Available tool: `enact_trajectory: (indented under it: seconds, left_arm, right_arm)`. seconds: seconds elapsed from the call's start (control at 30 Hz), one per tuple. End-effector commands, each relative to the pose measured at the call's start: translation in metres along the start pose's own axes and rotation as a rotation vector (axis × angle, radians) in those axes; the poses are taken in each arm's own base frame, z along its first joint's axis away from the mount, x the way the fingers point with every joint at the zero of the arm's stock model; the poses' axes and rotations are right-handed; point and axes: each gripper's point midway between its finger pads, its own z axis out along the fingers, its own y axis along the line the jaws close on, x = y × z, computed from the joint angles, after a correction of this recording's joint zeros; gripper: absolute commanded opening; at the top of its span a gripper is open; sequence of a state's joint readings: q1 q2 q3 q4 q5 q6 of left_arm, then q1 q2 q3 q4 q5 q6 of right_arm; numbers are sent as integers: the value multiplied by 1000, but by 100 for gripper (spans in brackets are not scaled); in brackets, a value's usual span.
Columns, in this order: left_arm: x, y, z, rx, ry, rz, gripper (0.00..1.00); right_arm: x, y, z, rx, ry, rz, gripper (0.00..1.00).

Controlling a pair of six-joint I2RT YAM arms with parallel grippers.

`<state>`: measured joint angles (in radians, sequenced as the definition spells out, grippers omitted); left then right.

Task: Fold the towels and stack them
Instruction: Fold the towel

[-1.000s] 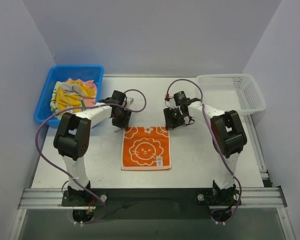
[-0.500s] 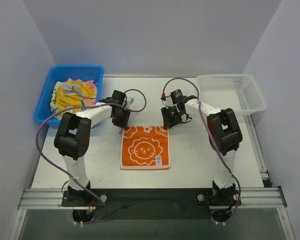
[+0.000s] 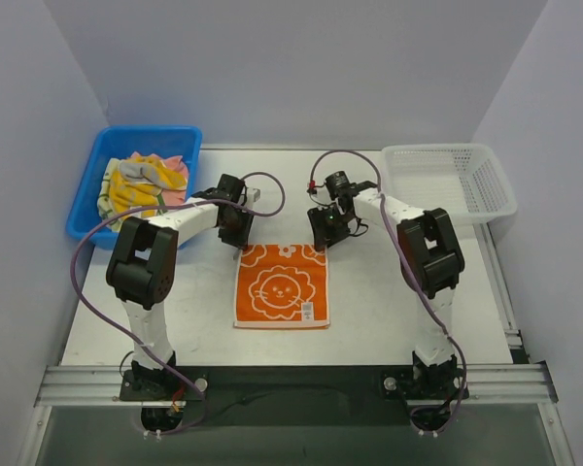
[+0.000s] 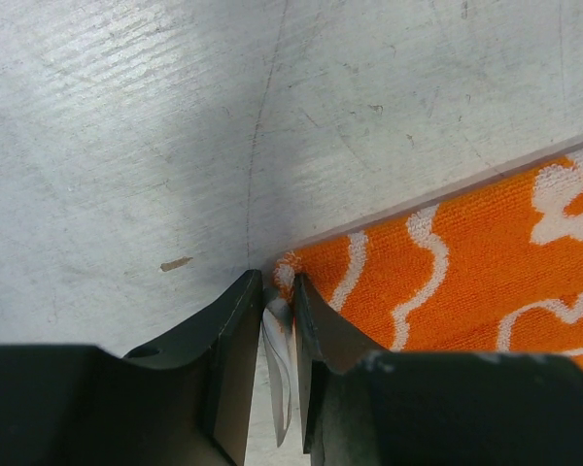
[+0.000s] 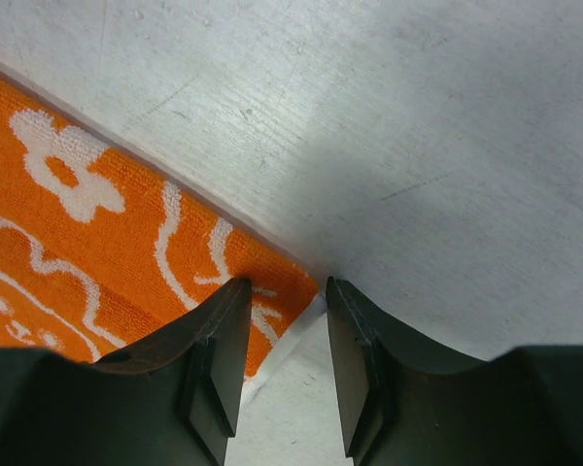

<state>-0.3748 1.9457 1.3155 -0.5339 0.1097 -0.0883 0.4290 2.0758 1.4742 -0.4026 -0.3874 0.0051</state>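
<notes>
Left claw (image 4: 277, 286) has narrowed onto the far-left corner of the square orange terry towel with white flowers and a lion face (image 4: 447, 262), pinching its edge; right claw (image 5: 284, 291) has slid in from the right and now straddles the far-right corner, jaws apart, gripping nothing. With the towel flat between both claws, the first fold likely waits on the right closing

Left arm (image 3: 180, 223), right arm (image 3: 396, 208): white, black joints, purple cables (image 3: 75, 264).
</notes>
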Motion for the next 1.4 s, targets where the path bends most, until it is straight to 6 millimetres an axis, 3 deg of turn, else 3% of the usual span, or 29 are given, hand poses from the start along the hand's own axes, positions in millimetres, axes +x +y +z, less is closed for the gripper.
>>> enact_trajectory:
  seconds: [0.0, 0.17, 0.33, 0.47, 0.5, 0.6, 0.83, 1.03, 1.23, 1.37]
  left_arm:
    - [21, 3, 15, 6, 84, 8, 31]
    - [22, 5, 16, -1, 88, 7, 31]
    - [22, 5, 16, -1, 90, 7, 29]
    - [21, 5, 16, 0, 90, 6, 18]
    - [20, 4, 15, 3, 86, 5, 9]
    - [12, 6, 10, 7, 63, -4, 0]
    - [-34, 14, -3, -7, -48, -3, 0]
    - [-73, 15, -10, -11, -148, 0, 0]
    - [-90, 16, -27, -15, -261, -15, 0]
    - [-91, 13, -49, -11, -353, -11, 0]
  right_arm:
    - [21, -16, 12, 73, 95, 17, 38]
    - [21, -14, 14, 60, 115, 18, 34]
    - [28, -6, 15, 22, 145, 7, 19]
    - [28, -5, 12, 14, 149, 1, 4]
    - [27, -7, 11, 22, 144, -4, 0]
    - [15, -14, 2, 65, 108, -38, 0]
    - [-29, -33, -27, 150, -19, -78, 0]
    - [-66, -36, -53, 193, -152, -104, 0]
    - [-73, -34, -64, 210, -222, -102, 0]
    - [-59, -32, -71, 224, -250, -77, 0]
